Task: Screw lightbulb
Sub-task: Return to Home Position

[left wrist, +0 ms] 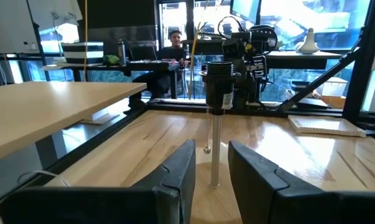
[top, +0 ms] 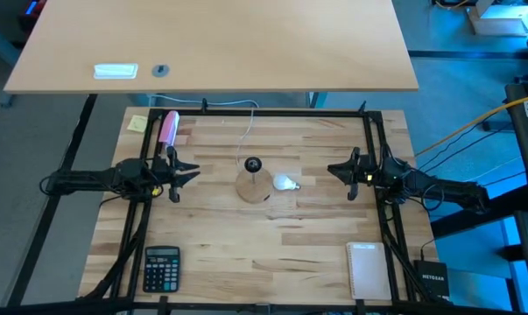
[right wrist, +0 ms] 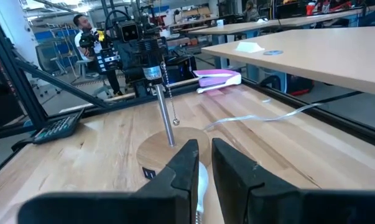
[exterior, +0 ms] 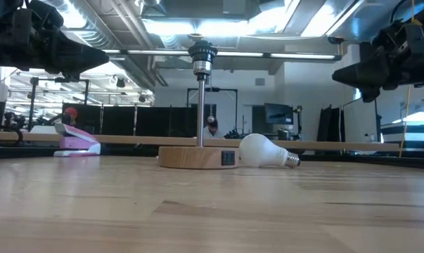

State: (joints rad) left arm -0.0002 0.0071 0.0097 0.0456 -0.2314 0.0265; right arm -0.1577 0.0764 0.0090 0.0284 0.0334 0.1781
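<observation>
The white frosted lightbulb (top: 285, 183) lies on its side on the table, right of the round wooden disc (top: 253, 187). Its screw base (exterior: 292, 161) points away from the disc. A thin post on the disc carries the black socket (exterior: 202, 56). My left gripper (top: 192, 172) hovers left of the disc, open and empty, with the socket (left wrist: 219, 87) ahead of its fingers. My right gripper (top: 332, 171) hovers right of the bulb, open by a narrow gap and empty. The bulb (right wrist: 201, 180) shows between and beyond its fingers.
A calculator (top: 161, 268) lies at the near left and a white notepad (top: 367, 269) at the near right. A pink stapler (top: 168, 129) and a yellow note (top: 138, 123) lie at the far left. The lamp's white cord (top: 246, 131) runs toward the far edge. Black frame rails (top: 375, 149) border the table.
</observation>
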